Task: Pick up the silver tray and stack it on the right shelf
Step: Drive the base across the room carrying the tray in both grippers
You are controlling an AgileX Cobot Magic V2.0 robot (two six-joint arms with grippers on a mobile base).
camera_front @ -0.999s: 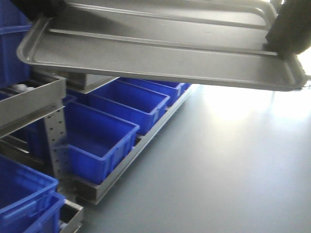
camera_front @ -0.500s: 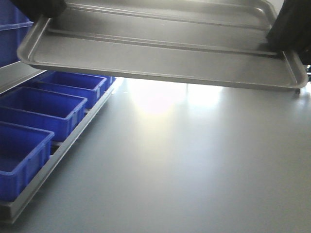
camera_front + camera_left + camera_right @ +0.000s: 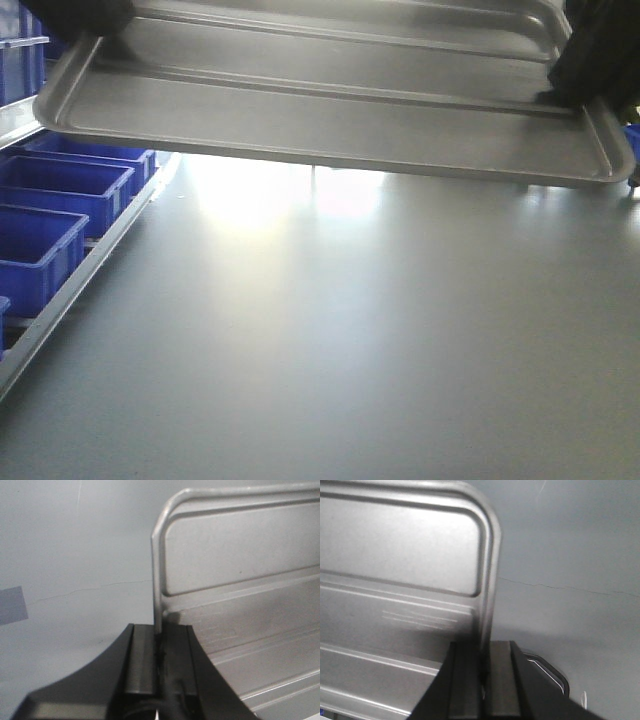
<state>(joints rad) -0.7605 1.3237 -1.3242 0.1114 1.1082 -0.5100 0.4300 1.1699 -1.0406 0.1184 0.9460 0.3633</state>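
Grey floor [image 3: 300,350] below; left end effector [image 3: 159,636] and right end effector [image 3: 483,652] clamp opposite rims of the silver tray [image 3: 330,120] between them.

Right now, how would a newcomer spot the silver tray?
Above the grey floor and the blue bins, one wide sheet spans the front view's top. That is the silver tray, pinched at its ends by the left gripper and right gripper: shiny metal with long ridges, unlike the plastic bins.
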